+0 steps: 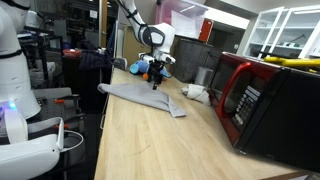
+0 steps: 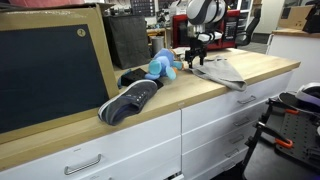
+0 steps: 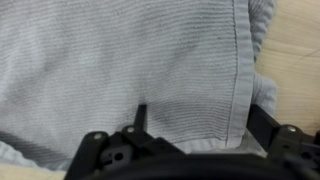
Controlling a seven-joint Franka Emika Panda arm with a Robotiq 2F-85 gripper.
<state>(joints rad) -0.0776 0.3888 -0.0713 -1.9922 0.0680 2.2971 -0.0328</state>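
A grey cloth (image 1: 140, 95) (image 2: 222, 70) lies spread flat on the wooden counter (image 1: 150, 145). My gripper (image 1: 155, 82) (image 2: 197, 58) hangs low over the cloth, near its edge toward the blue plush toy (image 1: 143, 68) (image 2: 160, 66). In the wrist view the ribbed grey cloth (image 3: 130, 60) fills almost the whole picture, with a seam running down its right side. My gripper (image 3: 200, 120) is open, one dark finger (image 3: 140, 118) on the left and the other on the right, the cloth lying flat between them. Nothing is held.
A red and black microwave (image 1: 270, 100) stands along one side of the counter with a white object (image 1: 195, 92) beside it. A dark shoe (image 2: 130, 100) lies near the plush toy, in front of a large dark board (image 2: 50, 70). Bare wood (image 3: 295, 50) shows past the cloth.
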